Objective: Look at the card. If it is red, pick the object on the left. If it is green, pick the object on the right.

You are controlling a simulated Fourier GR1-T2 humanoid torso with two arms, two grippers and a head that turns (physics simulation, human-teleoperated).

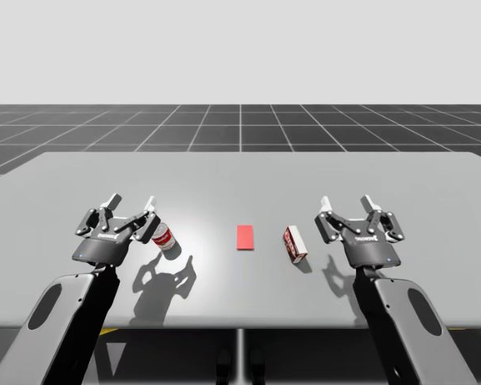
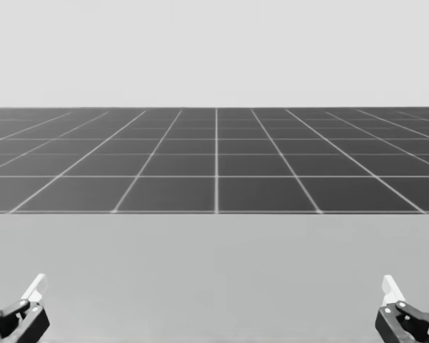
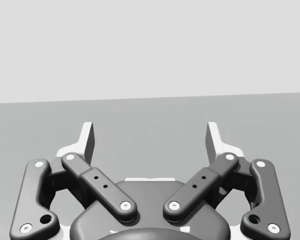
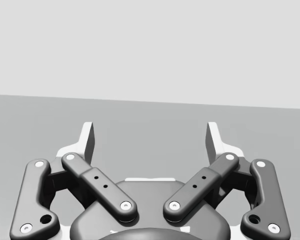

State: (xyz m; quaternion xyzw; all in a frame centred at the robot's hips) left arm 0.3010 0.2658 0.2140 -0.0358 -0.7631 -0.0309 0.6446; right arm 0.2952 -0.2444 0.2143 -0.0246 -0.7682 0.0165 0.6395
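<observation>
Red card (image 1: 245, 237) between a can (image 1: 166, 240) and a box (image 1: 295, 244) on the table (image 1: 240, 172).
The card lies flat at mid-table. The red-and-white can sits to its left, just beside the left gripper (image 1: 131, 204). The dark red box sits to its right, near the right gripper (image 1: 346, 203). Both grippers are spread wide (each holding nothing).

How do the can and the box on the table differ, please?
The red-and-white can is round; the dark red box is flat-sided. The can sits left of the red card, close beside my left gripper; the box sits right of it, apart from my right gripper. Both rest on the table.
</observation>
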